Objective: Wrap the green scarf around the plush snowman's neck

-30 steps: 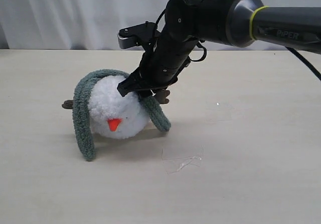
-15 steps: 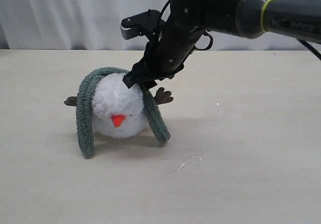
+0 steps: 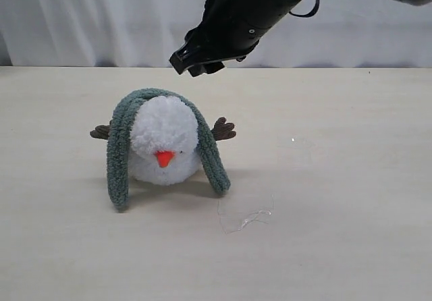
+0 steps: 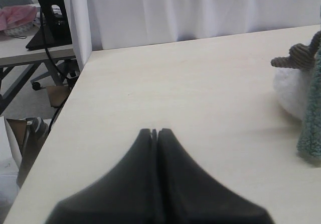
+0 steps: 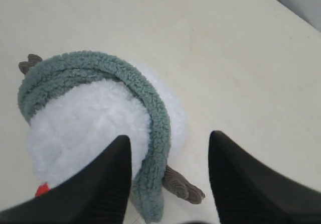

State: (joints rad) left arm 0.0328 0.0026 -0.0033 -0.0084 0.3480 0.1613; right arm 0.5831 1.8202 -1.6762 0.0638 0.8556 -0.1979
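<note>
Draping the plush snowman (image 3: 165,135), the green scarf (image 3: 119,152) lies under the gaping right tool (image 3: 196,63); left tool (image 4: 154,132) closed.

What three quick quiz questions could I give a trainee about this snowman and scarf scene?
1. True or false: the right gripper is clamped on the green scarf.
2. Where does the scarf lie? A) draped over the plush snowman, both ends hanging down to the table; B) flat on the table, apart from the snowman; C) hanging from a gripper.
3. How do the jaws of the left gripper stand?
Key: 1 false, it hangs open above the snowman, holding nothing. 2 A. 3 shut, with nothing between them.
</note>
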